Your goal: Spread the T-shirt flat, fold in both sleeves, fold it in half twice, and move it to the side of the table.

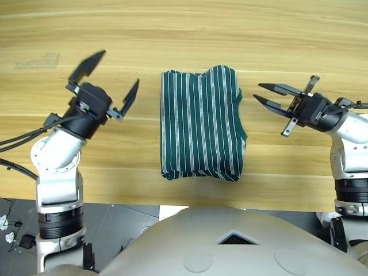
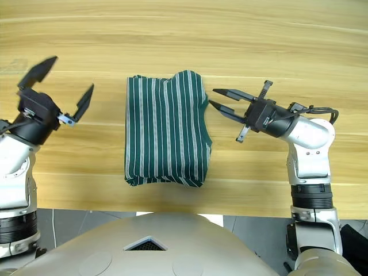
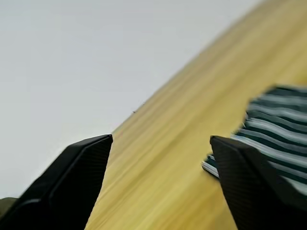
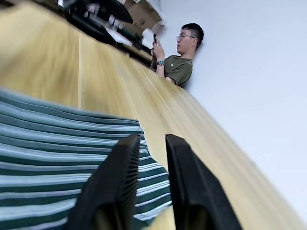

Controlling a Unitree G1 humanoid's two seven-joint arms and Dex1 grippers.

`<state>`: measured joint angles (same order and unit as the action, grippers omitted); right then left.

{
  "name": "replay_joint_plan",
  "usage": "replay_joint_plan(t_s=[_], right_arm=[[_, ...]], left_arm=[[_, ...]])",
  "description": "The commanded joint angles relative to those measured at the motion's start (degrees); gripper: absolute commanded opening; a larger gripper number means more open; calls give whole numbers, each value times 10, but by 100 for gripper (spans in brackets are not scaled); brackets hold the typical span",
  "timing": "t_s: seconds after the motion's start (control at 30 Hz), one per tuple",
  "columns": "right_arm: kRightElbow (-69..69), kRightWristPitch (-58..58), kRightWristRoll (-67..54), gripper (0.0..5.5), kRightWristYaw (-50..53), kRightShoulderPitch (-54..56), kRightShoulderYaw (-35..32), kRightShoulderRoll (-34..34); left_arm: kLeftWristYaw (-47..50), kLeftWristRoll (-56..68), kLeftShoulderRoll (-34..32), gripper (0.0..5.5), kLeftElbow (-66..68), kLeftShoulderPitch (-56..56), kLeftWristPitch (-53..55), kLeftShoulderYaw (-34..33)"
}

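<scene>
The T-shirt (image 1: 201, 123), dark green with white stripes, lies folded into a compact rectangle on the wooden table (image 1: 172, 34), close to the front edge. My left gripper (image 1: 119, 69) hovers to the left of it, fingers spread wide open and empty; the left wrist view shows the shirt's edge (image 3: 273, 120) beyond one fingertip. My right gripper (image 1: 257, 92) sits just right of the shirt's far right corner, pointing at it, its fingers a narrow gap apart and holding nothing. The right wrist view shows the striped cloth (image 4: 57, 143) right under the fingertips (image 4: 129, 148).
Bare wood stretches across the far half of the table (image 2: 230, 34) and on both sides of the shirt. The table's front edge (image 1: 115, 202) runs just below the shirt.
</scene>
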<state>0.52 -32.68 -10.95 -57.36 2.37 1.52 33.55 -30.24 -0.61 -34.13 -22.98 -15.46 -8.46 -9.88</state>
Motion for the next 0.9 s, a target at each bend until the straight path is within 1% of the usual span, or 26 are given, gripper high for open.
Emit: replay_joint_plan(t_s=[0.03,0.07,0.13,0.17,0.23,0.3,0.4,0.53,0.73,0.9], right_arm=[[171,-382,157,172,1,48,-8,68],[201,-427,174,198,6,59,-7,75],[267,-519,223,221,10,76,-1,89],[289,-547,241,239,12,81,4,95],[320,-587,272,280,21,83,22,115],[333,-598,305,315,46,84,42,138],[341,-598,355,315,89,90,70,154],[345,-598,389,315,145,89,110,156],[344,-597,423,315,206,90,153,132],[341,-592,430,315,241,92,183,108]], left_arm=[[-21,-172,-100,383,-17,-95,-165,-7],[-14,-196,-110,383,-13,-101,-194,-12],[15,-265,-141,383,29,-98,-277,-3],[27,-290,-150,383,44,-97,-304,1],[45,-339,-166,383,68,-115,-356,10],[63,-378,-175,383,80,-132,-398,15],[88,-422,-178,383,102,-131,-437,36],[110,-458,-173,383,136,-118,-462,77],[129,-475,-157,383,175,-51,-462,144],[119,-472,-164,383,180,-20,-473,196]])
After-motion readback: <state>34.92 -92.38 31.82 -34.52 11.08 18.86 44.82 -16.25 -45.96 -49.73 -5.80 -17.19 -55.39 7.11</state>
